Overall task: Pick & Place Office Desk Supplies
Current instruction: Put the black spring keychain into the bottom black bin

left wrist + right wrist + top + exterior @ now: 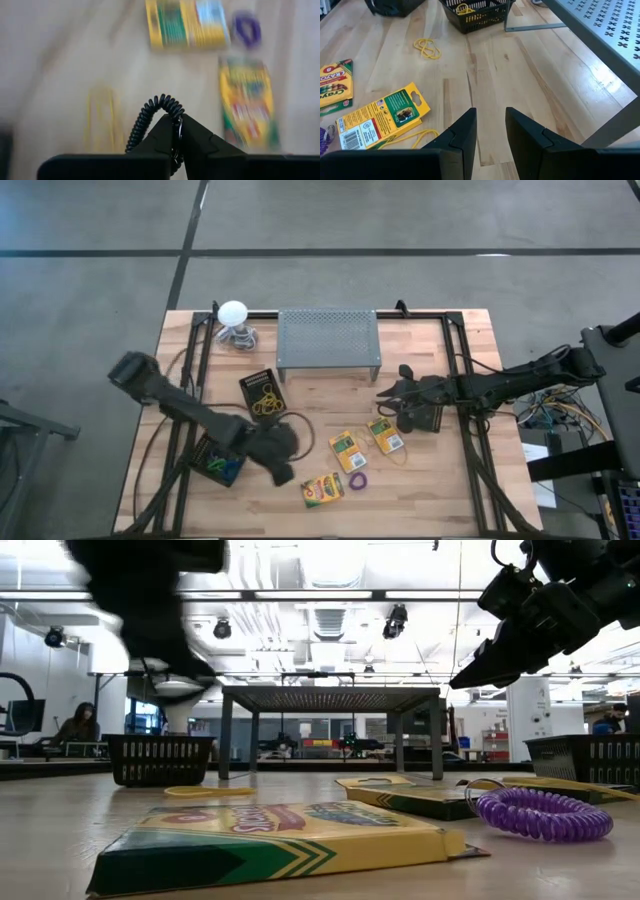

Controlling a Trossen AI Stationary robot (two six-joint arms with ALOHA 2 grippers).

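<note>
My left gripper (176, 131) has its fingers pinched on a black coiled loop (150, 114). My right gripper (490, 131) hangs with fingers parted, empty. Sorting looks partly done, I judge: rubber bands fill one black basket (262, 392), loops another (216, 462). Ahead of my left fingers three crayon boxes (347, 450), a purple loop (357, 479) and loose bands (427, 48) remain on the surface (330, 395).
</note>
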